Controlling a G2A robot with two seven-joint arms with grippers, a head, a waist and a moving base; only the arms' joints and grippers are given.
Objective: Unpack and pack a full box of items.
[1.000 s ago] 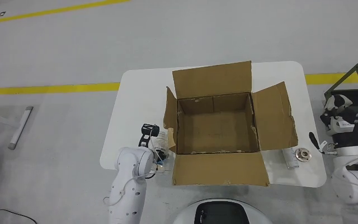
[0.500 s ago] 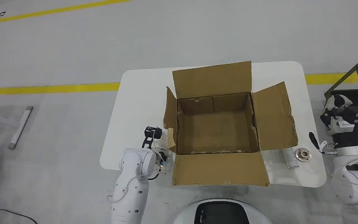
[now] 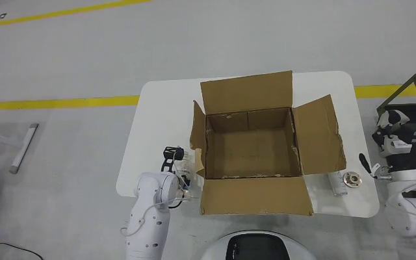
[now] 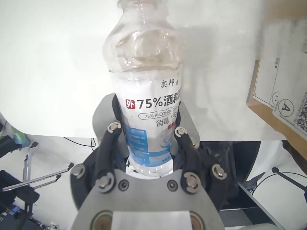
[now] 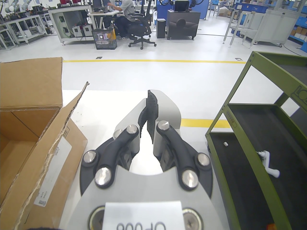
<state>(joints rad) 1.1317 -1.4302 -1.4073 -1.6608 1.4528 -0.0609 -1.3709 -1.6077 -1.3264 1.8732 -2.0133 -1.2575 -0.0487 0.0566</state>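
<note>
Your top view looks straight down from above the arms, high enough to take in the whole white surface (image 3: 156, 117) and the open box (image 3: 247, 91). Your left wrist view sits just behind the left end effector (image 4: 148, 118), angled down at the surface, close on the bottle (image 4: 146, 84). Your right wrist view looks level past the right end effector (image 5: 149, 111) into the room. All three catch the box.

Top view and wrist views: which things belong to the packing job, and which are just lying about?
Job: cardboard box; bottle clamped in left gripper; small container on the table by the box's right flap, probably.
Lying about: green cart; white part on its tray; grey bar on the floor.
</note>
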